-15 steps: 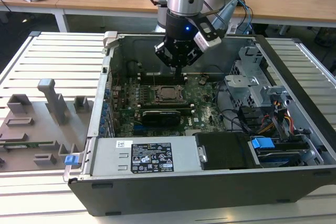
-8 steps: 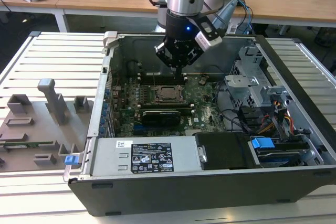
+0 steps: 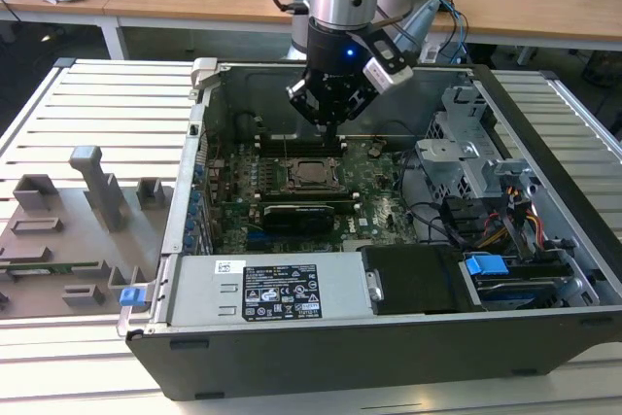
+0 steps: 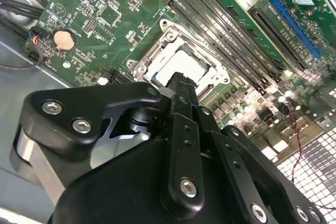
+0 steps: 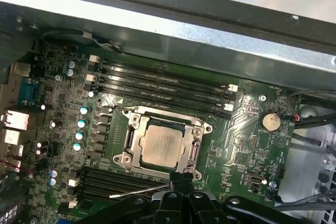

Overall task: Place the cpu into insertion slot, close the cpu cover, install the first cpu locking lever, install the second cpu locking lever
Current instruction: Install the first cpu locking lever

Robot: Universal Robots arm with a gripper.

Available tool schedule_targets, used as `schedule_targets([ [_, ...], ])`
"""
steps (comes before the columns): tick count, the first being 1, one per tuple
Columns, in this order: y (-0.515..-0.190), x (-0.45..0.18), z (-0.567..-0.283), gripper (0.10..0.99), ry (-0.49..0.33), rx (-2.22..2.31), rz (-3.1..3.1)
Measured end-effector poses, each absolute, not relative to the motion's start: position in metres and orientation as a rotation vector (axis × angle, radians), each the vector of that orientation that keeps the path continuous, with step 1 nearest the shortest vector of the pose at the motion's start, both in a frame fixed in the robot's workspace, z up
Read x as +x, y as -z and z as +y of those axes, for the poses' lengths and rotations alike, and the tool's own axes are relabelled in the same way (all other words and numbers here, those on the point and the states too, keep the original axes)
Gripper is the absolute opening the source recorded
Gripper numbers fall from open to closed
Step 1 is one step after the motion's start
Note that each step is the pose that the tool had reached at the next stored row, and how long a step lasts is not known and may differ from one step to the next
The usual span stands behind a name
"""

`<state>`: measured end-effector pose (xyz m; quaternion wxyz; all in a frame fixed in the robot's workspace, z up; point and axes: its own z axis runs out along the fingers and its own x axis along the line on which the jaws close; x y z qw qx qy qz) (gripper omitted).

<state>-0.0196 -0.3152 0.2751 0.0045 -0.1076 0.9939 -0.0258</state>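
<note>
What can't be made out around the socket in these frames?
- First wrist view: one end of the locking lever, behind the hand.
- Second wrist view: one corner of the cpu cover, behind the hand.
- Exterior view: latch state around the cpu, too small.

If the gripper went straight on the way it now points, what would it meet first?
The gripper would probably meet the cpu cover's rim beside the seated cpu; depth is unclear.

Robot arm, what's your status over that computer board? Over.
Gripper shut, tips by the cpu cover edge. Cpu seated, cover closed around it. One thin lever juts out alongside. Nothing in the way.
</note>
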Motion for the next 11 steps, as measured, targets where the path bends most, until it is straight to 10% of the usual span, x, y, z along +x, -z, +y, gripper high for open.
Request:
schedule_targets([
  [11, -0.2752, -0.0197, -0.3153, 0.106, 0.079, -0.42, 3.102],
])
